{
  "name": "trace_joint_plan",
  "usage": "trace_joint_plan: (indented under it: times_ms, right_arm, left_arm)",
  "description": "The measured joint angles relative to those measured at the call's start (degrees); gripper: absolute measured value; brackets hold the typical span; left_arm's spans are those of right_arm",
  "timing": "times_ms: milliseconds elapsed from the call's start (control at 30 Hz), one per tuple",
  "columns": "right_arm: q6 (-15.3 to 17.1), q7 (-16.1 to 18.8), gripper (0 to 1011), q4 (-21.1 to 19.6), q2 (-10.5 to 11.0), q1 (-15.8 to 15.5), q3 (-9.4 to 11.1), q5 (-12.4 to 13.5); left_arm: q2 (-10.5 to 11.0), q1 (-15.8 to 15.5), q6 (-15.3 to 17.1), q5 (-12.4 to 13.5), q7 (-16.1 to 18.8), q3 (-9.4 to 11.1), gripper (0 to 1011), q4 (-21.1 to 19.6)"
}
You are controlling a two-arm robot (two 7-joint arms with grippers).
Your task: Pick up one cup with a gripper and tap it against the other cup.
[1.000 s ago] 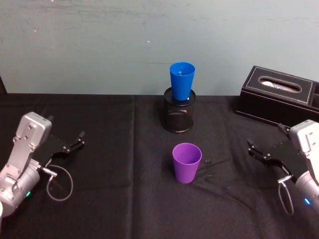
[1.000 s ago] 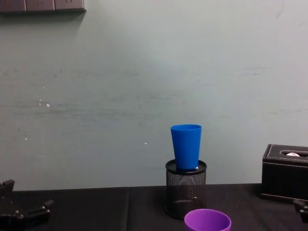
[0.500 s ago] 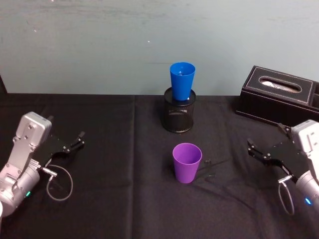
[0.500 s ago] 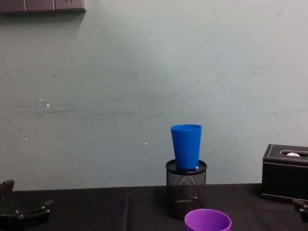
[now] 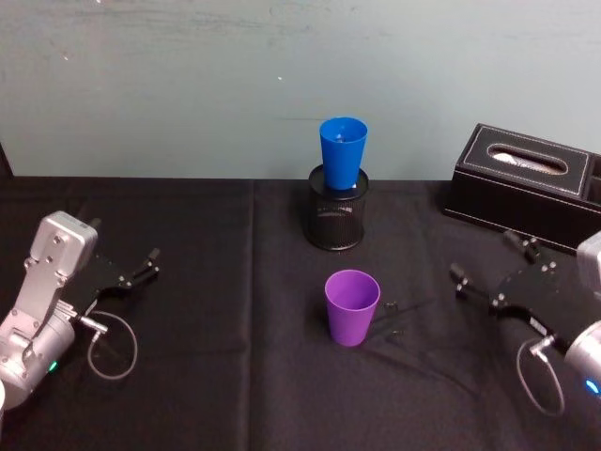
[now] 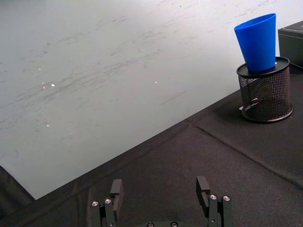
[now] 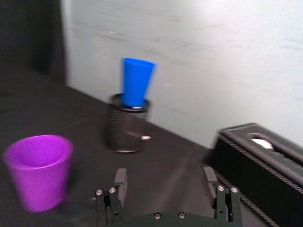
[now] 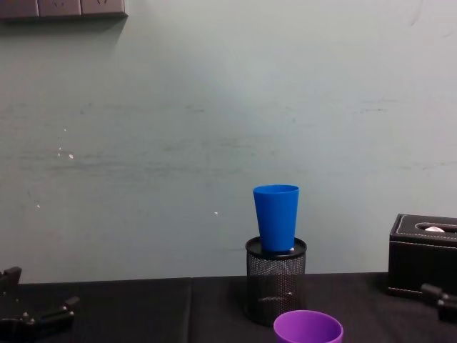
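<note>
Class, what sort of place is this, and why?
Probably an office-style robot test bench: a black cloth-covered table by a pale wall, a black mesh pen holder, a black leather-look tissue box.

Tumbler (image 5: 352,307) before cup (image 5: 343,150) on holder (image 5: 336,224)

Purple cup (image 5: 352,307): no text can be read.
Blue cup (image 5: 343,152): no text can be read.
Mesh holder (image 5: 336,224): no label can be read.
Black box (image 5: 521,193): no brand or number can be read.
Wall plates (image 8: 61,7): no sign can be read.
</note>
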Motion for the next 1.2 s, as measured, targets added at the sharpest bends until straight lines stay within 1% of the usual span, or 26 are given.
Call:
trace_joint_plan:
  times_ms: [67,100,133,167,233,267,333,367,400,467,567,667,767,833,867,900,1067,1200]
  right_arm:
    - [0.1,3.6,1003,-0.4,1.0,-0.1,-0.2,1.5]
    - [0.6,7.3,1003,-0.8,1.9,-0.2,-0.6,3.0]
    - [1.0,9.1,1003,-1.0,2.5,-0.2,-0.9,3.7]
    - [1.7,12.6,1003,-1.3,3.3,-0.2,-1.4,4.7]
    - [2.4,15.6,1003,-1.5,4.1,-0.1,-2.0,5.5]
    - [3.2,18.2,1003,-1.7,4.6,0.0,-2.5,6.3]
    - [4.4,21.2,1003,-1.9,4.9,0.2,-3.1,7.2]
    - [4.4,21.2,1003,-1.9,4.9,0.2,-3.1,7.2]
    - [5.1,22.6,1003,-2.0,4.9,0.4,-3.4,7.5]
    - [6.0,23.9,1003,-1.9,4.7,0.7,-3.6,7.8]
    - [7.0,24.7,1003,-1.5,3.9,1.3,-3.9,7.8]
    - [7.2,25.0,1003,-1.0,3.2,2.0,-4.2,7.2]
    - [7.9,25.6,1003,0.3,1.8,3.3,-4.5,6.4]
    - [8.3,26.0,1003,1.0,1.0,4.1,-4.6,6.1]
    - [8.3,26.0,1003,1.0,1.0,4.1,-4.6,6.1]
    - [8.6,26.3,1003,1.6,0.4,4.7,-4.7,5.9]
    - [9.1,26.8,1003,3.2,-1.2,6.0,-5.1,5.2]
    - [9.3,27.1,1003,5.1,-3.0,7.6,-5.7,4.4]
  left_arm:
    - [0.0,0.0,0.0,0.0,0.0,0.0,1011,0.0]
    - [0.0,0.0,0.0,0.0,0.0,0.0,1011,0.0]
    - [0.0,0.0,0.0,0.0,0.0,0.0,1011,0.0]
    - [0.0,0.0,0.0,0.0,0.0,0.0,1012,0.0]
    - [0.0,0.0,0.0,0.0,0.0,0.0,1011,0.0]
    - [0.0,0.0,0.0,0.0,0.0,0.0,1011,0.0]
    - [0.0,0.0,0.0,0.0,0.0,0.0,1012,0.0]
    - [0.0,0.0,0.0,0.0,0.0,0.0,1011,0.0]
    - [0.0,0.0,0.0,0.0,0.0,0.0,1011,0.0]
    - [0.0,0.0,0.0,0.0,0.0,0.0,1011,0.0]
    - [0.0,0.0,0.0,0.0,0.0,0.0,1011,0.0]
    - [0.0,0.0,0.0,0.0,0.0,0.0,1011,0.0]
    - [0.0,0.0,0.0,0.0,0.0,0.0,1011,0.0]
    - [0.0,0.0,0.0,0.0,0.0,0.0,1011,0.0]
    - [0.0,0.0,0.0,0.0,0.0,0.0,1012,0.0]
    - [0.0,0.0,0.0,0.0,0.0,0.0,1011,0.0]
    - [0.0,0.0,0.0,0.0,0.0,0.0,1011,0.0]
    - [0.0,0.0,0.0,0.0,0.0,0.0,1011,0.0]
